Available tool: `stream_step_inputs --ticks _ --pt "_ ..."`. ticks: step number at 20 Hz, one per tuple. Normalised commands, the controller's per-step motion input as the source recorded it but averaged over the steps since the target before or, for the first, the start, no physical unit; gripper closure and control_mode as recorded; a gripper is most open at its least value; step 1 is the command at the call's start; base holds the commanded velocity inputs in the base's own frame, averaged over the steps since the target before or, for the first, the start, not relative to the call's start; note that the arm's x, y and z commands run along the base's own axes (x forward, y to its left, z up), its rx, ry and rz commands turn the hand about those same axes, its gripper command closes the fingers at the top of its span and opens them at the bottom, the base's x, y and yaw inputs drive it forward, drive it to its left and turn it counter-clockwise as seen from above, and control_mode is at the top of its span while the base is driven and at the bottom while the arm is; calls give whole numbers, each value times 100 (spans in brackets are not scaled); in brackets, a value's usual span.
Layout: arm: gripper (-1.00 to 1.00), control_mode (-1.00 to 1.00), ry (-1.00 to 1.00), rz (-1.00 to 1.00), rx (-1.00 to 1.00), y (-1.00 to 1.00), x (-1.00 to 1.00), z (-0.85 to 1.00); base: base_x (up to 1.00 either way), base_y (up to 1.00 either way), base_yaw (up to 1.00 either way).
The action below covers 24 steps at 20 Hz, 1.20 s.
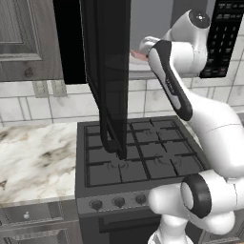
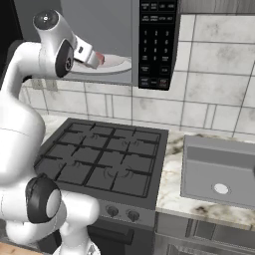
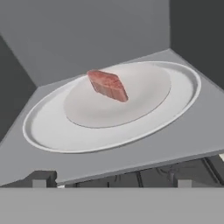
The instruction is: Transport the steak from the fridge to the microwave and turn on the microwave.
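Small pinkish-red slab of raw steak (image 3: pixel 108 85) lies on the white round turntable plate (image 3: pixel 52 127) inside the wide black microwave (image 2: pixel 158 45), near plate centre. In the hand view its long axis runs diagonally, upper left to lower right. End effector (image 3: pixel 111 183) fingers apart, nothing between them, just outside the cavity. Dark glass microwave door (image 1: pixel 108 71) hangs open over the black gas stove (image 1: pixel 138 152). Marble bench (image 1: pixel 33 162) left of the stove.

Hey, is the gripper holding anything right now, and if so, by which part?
Nothing is held. The steak lies free on the white turntable plate inside the microwave, and the gripper sits back at the opening, its fingertips apart with nothing between them.
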Motion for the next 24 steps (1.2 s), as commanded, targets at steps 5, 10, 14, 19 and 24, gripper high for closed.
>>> stream_step_inputs --ticks 5,10,14,19,24 --pt "-100 -100 -5 0 5 0 -81 -1 0 0 0" --pt "-100 -100 -17 0 7 0 -84 -7 0 0 0" --pt "-100 -100 0 0 16 -2 -70 0 0 0 0" --pt "-100 -100 1 6 14 -2 -71 1 0 0 0" --pt "-100 -100 14 12 15 1 -60 4 0 0 0"
